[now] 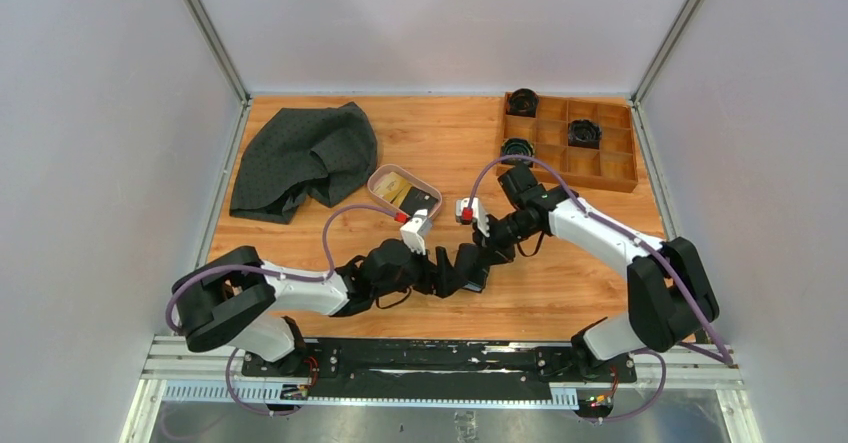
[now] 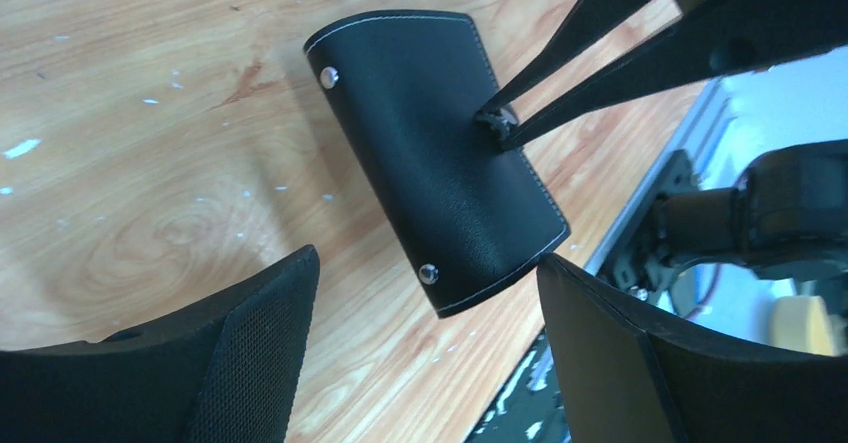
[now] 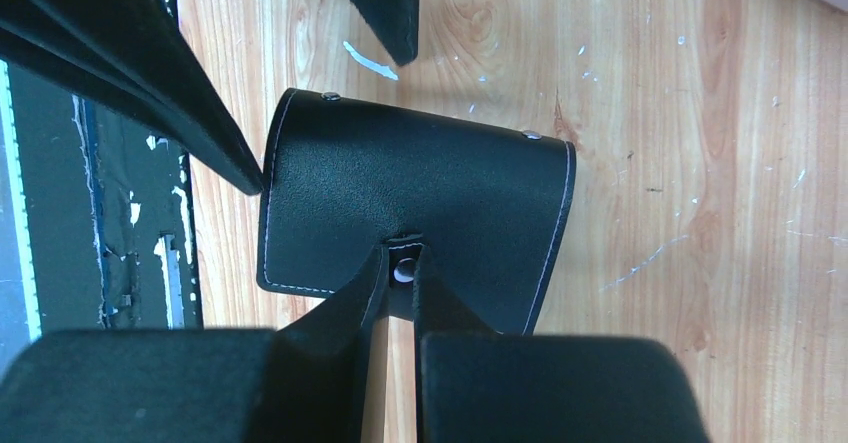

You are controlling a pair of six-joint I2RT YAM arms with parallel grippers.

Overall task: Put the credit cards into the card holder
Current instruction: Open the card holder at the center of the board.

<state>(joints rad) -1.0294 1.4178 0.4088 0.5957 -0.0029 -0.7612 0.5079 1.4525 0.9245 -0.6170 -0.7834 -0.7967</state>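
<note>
Card holder [image 2: 430, 153] of smooth black leather-like material, pale-stitched and metal-studded, is being held folded shut above the scuffed wooden table [image 2: 130, 113], where the inward-reaching right gripper [image 3: 400, 263] is pinching its small snap tab while the low left gripper [image 2: 428, 258] is hovering spread open around one end.

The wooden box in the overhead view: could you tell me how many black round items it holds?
3 black round items: one in the far-left corner compartment, one right of centre, one nearer in the left column. The right arm may hide others.
</note>
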